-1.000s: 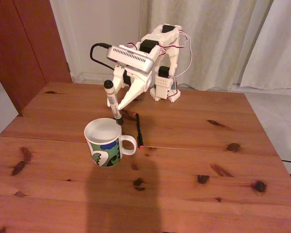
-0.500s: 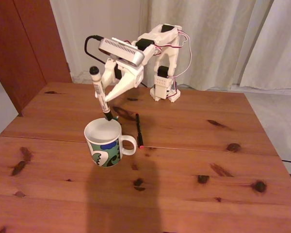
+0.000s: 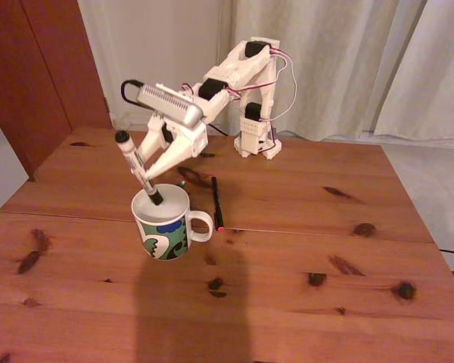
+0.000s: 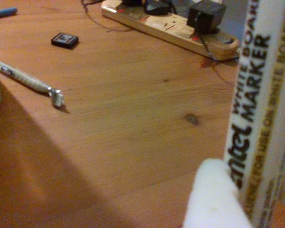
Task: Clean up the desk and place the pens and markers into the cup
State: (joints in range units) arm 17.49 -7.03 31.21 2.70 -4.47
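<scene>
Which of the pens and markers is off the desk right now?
The white whiteboard marker, held tilted by the gripper over the cup; the black pen lies flat.

bare desk (image 3: 303, 249) right of cup (image 3: 165, 223)

marker (image 4: 259, 109): upright at right, white claw finger (image 4: 213, 199) against it | razor (image 4: 31, 83), power strip (image 4: 173, 26) on desk (image 4: 123, 123)
</scene>
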